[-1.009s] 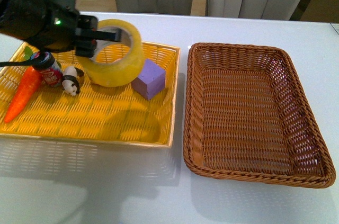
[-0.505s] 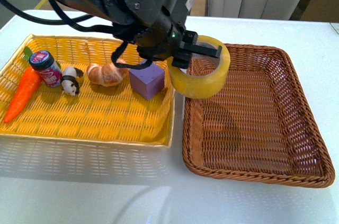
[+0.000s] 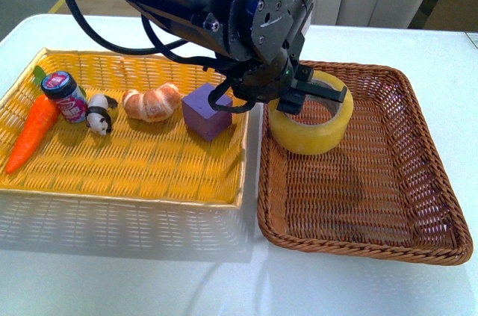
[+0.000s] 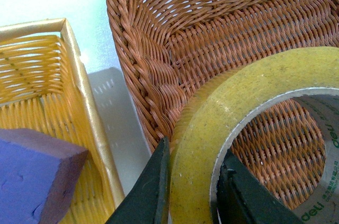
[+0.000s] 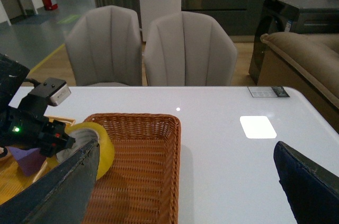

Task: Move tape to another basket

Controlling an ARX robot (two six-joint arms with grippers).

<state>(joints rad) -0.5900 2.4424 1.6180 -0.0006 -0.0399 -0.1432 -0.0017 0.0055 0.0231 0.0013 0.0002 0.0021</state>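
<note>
My left gripper (image 3: 297,98) is clamped on the tape (image 3: 314,128). In the left wrist view its black fingers (image 4: 151,192) pinch the yellow wall of the roll, one on the outside & one inside the core. The roll is tilted, hole up, w/ the white printed core showing (green lettering on it, too cut off to read in full). It's inside the rim of the brown basket (image 3: 388,181), in the far-left part, just beside the left wall. Can't tell whether its underside touches the weave or hangs just above it. A shadow lies on the weave in front of the roll.

My left arm (image 3: 224,2) reaches in from the left, over the far-right corner of the yellow tray (image 3: 134,170). That tray sits just left of the basket; the rims are near but apart, w/ a strip of white table (image 3: 112,264) between them. In the tray, L to R: carrot (image 3: 33,133), small jar (image 3: 66,96) w/ a dark lid, panda figure (image 3: 99,114), croissant (image 3: 153,103), purple cube (image 3: 208,110). The cube is nearest the basket.

My right gripper (image 5: 185,192) is spread wide w/ nothing between its fingers. Its wrist view looks along the table past one end of the basket, w/ two grey chairs (image 5: 190,49) behind.
</note>
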